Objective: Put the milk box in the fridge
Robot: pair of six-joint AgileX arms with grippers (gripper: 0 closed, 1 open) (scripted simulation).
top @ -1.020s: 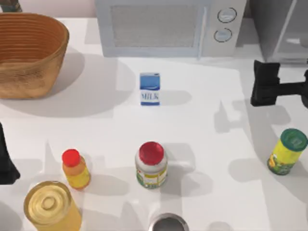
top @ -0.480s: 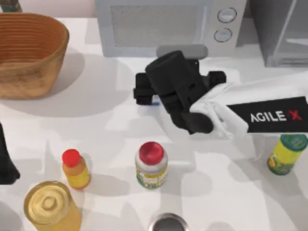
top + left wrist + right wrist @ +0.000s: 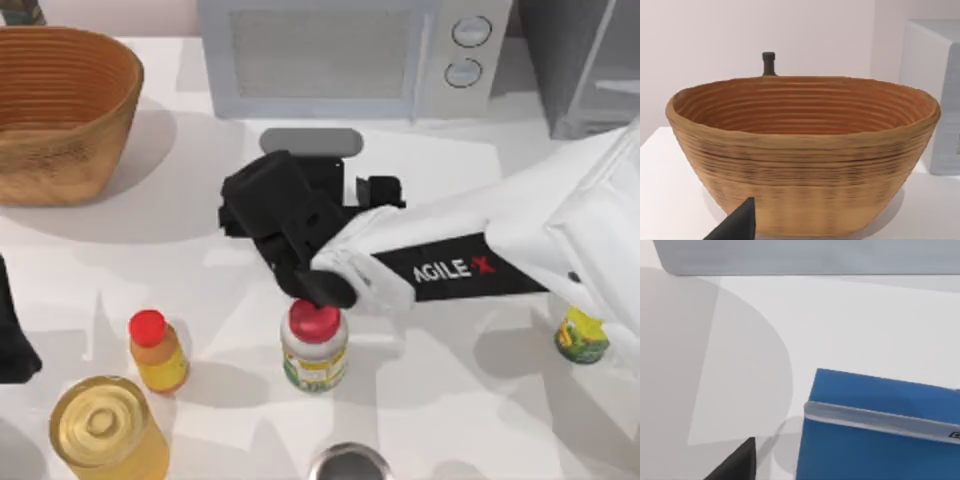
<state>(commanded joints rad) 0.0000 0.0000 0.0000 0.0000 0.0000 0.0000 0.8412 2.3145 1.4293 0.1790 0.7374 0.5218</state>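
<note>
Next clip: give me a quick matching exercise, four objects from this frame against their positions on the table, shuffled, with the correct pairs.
Things:
1. wicker basket
2. microwave
3. red-lidded jar
4. fridge

Places, top view:
A. back right corner
B. back centre
C. back left
D. front centre, just below the right arm's wrist

Pairs: 1-C, 2-B, 3-D, 4-A
</note>
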